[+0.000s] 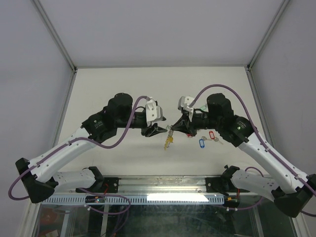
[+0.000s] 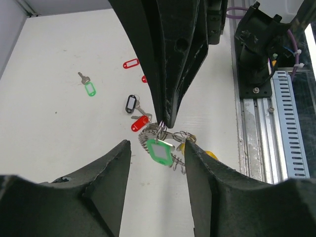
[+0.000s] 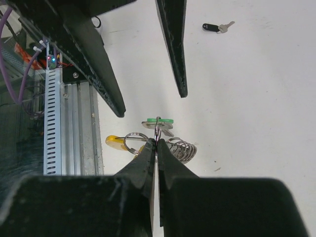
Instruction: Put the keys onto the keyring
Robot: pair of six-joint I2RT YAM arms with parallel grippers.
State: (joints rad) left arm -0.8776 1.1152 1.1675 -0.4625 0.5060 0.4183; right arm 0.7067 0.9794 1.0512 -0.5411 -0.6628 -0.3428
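left arm (image 1: 74, 145): reaching in toward centre, left gripper (image 2: 158, 144) fingers spread wide, empty
right arm (image 1: 261, 148): mirrors it, right gripper (image 3: 157, 145) pinched tight on keyring (image 3: 183, 148)
green-tagged key (image 2: 159, 150): label unreadable

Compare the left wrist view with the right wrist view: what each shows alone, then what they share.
Left wrist only: a loose green-tagged key and red tags on the table. Right wrist only: a black-tagged key lying alone. Both: the right gripper shut on the hanging key bunch, between the open fingers of the left gripper.
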